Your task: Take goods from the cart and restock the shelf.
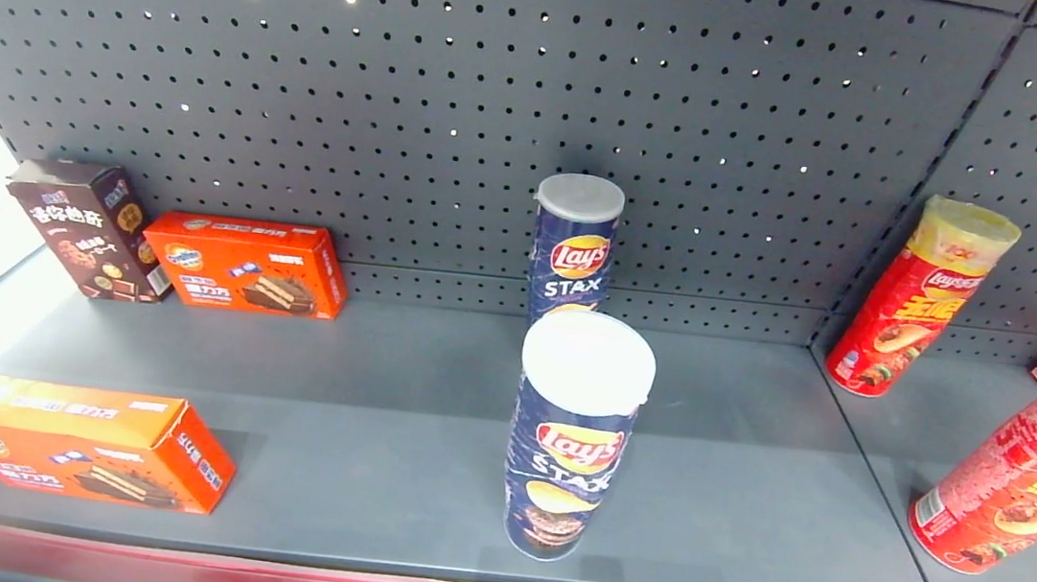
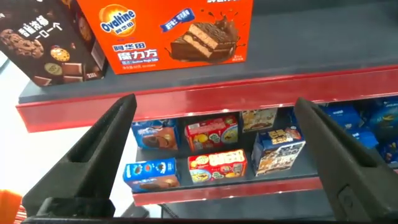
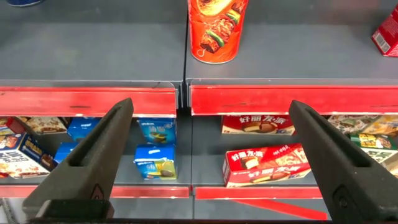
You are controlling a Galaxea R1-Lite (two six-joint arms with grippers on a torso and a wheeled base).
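The grey shelf [image 1: 355, 380] carries two upright blue chip cans, one near the front [image 1: 571, 436] and one at the back [image 1: 574, 244]. Two red chip cans [image 1: 923, 295] [image 1: 1024, 479] stand on the adjoining section to the right. My left gripper [image 2: 214, 102] is open and holds nothing, level with the red shelf edge [image 2: 205, 93] below an orange wafer box [image 2: 174, 31]. My right gripper [image 3: 211, 104] is open too, with nothing in it, before the red edge strip [image 3: 87, 101] and below a red can [image 3: 216, 31].
Orange boxes [image 1: 83, 443] [image 1: 247, 264] and dark cookie boxes [image 1: 87, 228] [image 2: 43, 43] sit at the shelf's left. A lower shelf holds several small snack boxes [image 2: 211, 149] [image 3: 267, 165]. Bare shelf lies on either side of the blue cans. A perforated panel [image 1: 501, 87] backs the shelf.
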